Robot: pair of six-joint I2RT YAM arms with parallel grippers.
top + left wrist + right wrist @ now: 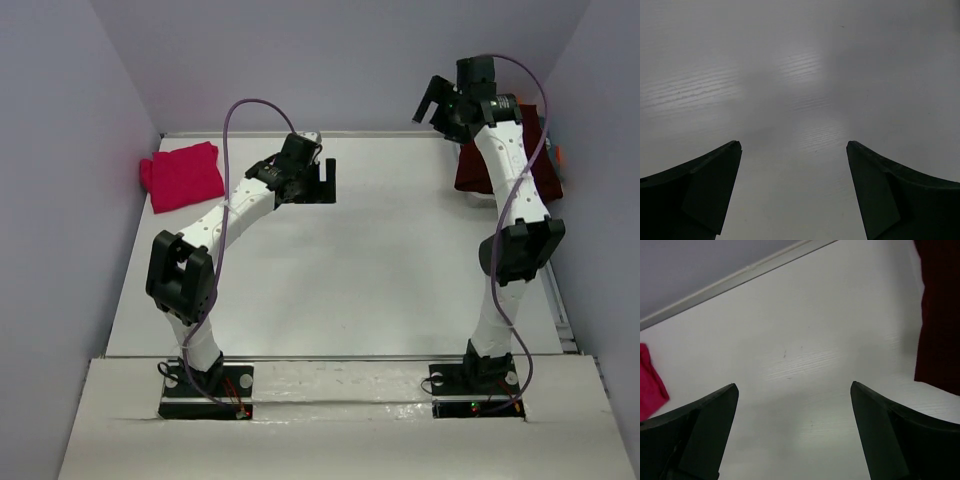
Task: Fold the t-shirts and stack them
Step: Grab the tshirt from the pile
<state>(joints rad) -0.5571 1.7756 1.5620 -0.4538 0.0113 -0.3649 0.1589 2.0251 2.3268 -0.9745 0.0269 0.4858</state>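
Both spread wide, my left end effector and right end effector; magenta t-shirt at ten o'clock, maroon t-shirt at two.

Pink shirt left, maroon shirt perhaps bunched

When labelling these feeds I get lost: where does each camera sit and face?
Top external: above, behind the robot, looking down the table; left arm, right arm show.
Left wrist: faces bare table; open left gripper shows.
Right wrist: faces table's far edge; open right gripper shows.
Shared, top and right wrist: pink shirt, maroon shirt.
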